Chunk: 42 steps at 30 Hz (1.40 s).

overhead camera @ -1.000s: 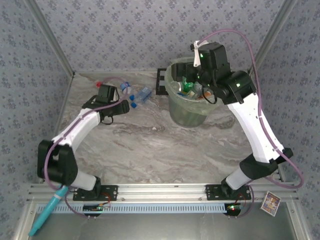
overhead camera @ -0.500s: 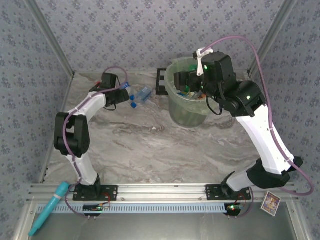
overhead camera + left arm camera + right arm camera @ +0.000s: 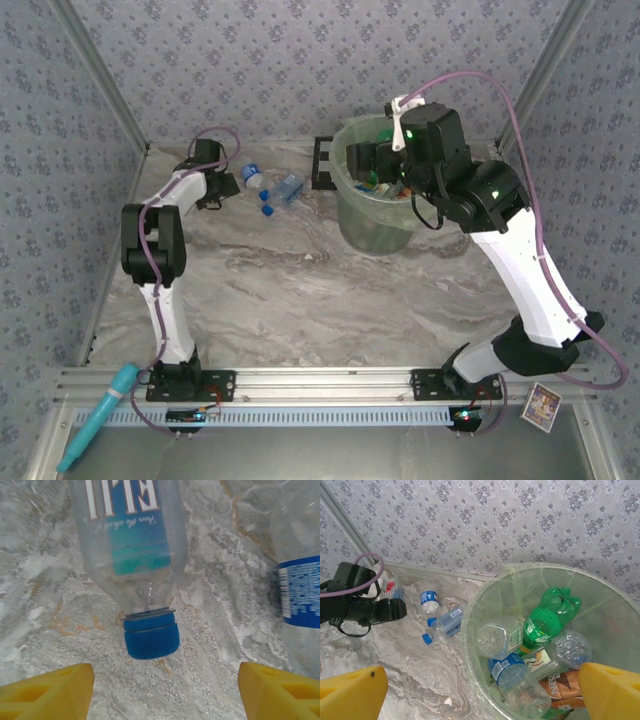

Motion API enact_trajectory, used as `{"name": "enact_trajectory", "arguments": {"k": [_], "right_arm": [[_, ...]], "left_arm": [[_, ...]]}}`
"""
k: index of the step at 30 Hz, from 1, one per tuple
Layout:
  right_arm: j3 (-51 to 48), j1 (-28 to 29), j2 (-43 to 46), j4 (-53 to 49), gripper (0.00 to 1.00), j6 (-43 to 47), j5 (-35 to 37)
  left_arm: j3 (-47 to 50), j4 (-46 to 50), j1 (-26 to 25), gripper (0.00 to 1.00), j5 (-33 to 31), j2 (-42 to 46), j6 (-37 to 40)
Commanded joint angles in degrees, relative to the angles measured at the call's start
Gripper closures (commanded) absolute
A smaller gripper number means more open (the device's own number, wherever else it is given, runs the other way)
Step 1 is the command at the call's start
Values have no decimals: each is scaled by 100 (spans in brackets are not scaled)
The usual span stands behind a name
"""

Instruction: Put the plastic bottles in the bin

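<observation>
**Both grippers open and empty; bottles on table and in bin**

Left gripper [image 3: 165,697]: yellow fingertips [image 3: 47,690] spread wide, nothing between them. Hangs low over the grey-veined marble table [image 3: 225,645], just short of the blue cap [image 3: 150,636] of a clear plastic bottle with blue-and-teal label [image 3: 135,535]. Bottle flat on the table, cap towards the gripper, not touched. Just right of it, a second clear bottle with blue printed label [image 3: 300,592].

Right gripper [image 3: 485,695]: jaws as wide as they go, also empty. Hovers over the round pale grey-green bin lined with translucent light-green bag [image 3: 602,597], at its left rim in the top view. Inside the bin: green plastic bottle [image 3: 547,617], clear squarish bottle [image 3: 497,637], clear blue-labelled bottle [image 3: 517,680], brown-labelled bottle [image 3: 565,686]. Small black rack [image 3: 325,162] just left of the bin, by the back wall.
</observation>
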<state>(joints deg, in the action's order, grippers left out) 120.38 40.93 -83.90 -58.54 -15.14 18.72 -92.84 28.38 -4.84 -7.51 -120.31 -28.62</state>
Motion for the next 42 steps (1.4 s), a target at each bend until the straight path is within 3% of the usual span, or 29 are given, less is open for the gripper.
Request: {"name": "enact_trajectory", "arguments": {"k": [1,9,12,15,20,35,42], "right_arm": [[179,66,-52,-78,0,63,148],[113,94,-48,-109,0,19,272],[85,105,-48,-83,0,24,273],[82,103,-48,-78,0,4,272],[57,124,-31,-68,0,-24,290],[-161,148,55,255,0,-50,-7],[-472,129,198,689,0,6,-212]], "left_arm": [[-360,251,137,26,-35,-219,-38],[-505,82,269,30,147,-483,72],[-566,69,292,37,190,-563,141],[-587,119,320,55,210,-586,207],[-381,136,338,73,234,-304,217],[1243,-249,300,76,641,2027,155],[2002,-335,-177,76,664,3444,419]]}}
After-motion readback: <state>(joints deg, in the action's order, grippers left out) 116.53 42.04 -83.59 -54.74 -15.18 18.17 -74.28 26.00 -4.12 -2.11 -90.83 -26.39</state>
